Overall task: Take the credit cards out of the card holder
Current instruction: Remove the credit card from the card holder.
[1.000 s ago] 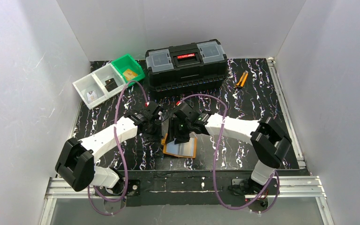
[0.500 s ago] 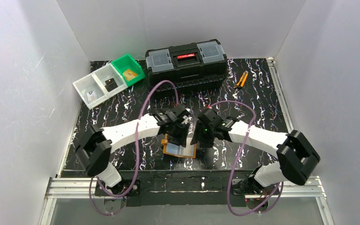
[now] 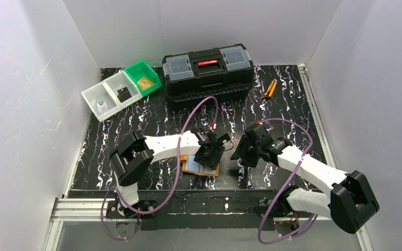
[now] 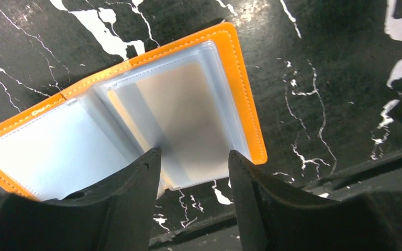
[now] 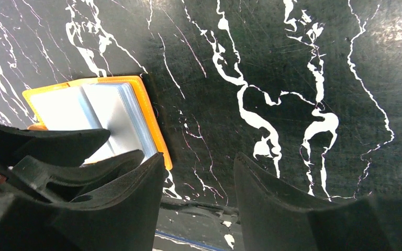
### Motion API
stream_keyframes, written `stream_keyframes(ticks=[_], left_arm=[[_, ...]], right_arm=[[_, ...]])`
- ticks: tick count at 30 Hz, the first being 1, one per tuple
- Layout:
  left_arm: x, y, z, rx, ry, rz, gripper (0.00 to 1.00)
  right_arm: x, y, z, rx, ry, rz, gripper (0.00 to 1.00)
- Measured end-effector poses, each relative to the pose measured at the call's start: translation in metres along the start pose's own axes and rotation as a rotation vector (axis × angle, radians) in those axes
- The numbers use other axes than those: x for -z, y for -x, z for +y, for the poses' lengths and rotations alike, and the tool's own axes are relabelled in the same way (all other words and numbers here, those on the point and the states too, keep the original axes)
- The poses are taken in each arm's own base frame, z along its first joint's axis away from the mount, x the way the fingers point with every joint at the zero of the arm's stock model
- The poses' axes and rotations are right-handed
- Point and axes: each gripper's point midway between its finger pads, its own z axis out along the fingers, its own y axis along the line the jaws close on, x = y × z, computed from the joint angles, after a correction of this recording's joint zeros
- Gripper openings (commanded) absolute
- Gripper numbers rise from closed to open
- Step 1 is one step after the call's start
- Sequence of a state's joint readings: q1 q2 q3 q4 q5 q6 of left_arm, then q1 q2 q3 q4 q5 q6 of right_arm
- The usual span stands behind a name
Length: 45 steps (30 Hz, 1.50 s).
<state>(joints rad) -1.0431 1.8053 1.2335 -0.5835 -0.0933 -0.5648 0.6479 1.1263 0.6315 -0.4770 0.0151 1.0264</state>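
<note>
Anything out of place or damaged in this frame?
Nothing spilled or damaged. The orange card holder lies open and skewed to the table edge, its clear sleeves lying flat, beneath the open left gripper. The right gripper, also open, hangs beside it.

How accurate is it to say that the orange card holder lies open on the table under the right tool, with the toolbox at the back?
One detail is wrong: the card holder lies open on the table under the left tool, not the right tool, which hangs beside it. The top view shows this. The toolbox is indeed at the back.
</note>
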Motion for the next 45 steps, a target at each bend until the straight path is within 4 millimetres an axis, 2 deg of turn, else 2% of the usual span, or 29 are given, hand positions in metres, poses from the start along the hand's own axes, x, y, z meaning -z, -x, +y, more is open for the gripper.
stream_keyframes(ticks=[6, 10, 22, 31, 39, 45], left_arm=[[-0.007, -0.001, 0.003, -0.015, 0.032, 0.001, 0.46], [-0.007, -0.001, 0.002, -0.021, 0.038, -0.006, 0.39], [-0.009, 0.001, -0.001, -0.008, 0.020, -0.025, 0.00], [-0.010, 0.003, 0.002, 0.094, -0.099, -0.016, 0.00], [-0.010, 0.003, 0.002, 0.268, -0.319, 0.024, 0.00], [-0.010, 0.002, 0.000, 0.341, -0.428, 0.049, 0.00]], right_arm=[[-0.002, -0.005, -0.002, 0.005, -0.001, 0.023, 0.59], [-0.003, -0.008, -0.002, 0.007, -0.001, 0.040, 0.59], [-0.010, -0.016, 0.000, 0.008, 0.001, 0.098, 0.58], [-0.022, -0.032, 0.010, 0.054, 0.007, 0.180, 0.57], [-0.025, -0.037, 0.046, 0.103, 0.089, 0.214, 0.47], [-0.031, -0.042, 0.056, 0.114, 0.108, 0.244, 0.39]])
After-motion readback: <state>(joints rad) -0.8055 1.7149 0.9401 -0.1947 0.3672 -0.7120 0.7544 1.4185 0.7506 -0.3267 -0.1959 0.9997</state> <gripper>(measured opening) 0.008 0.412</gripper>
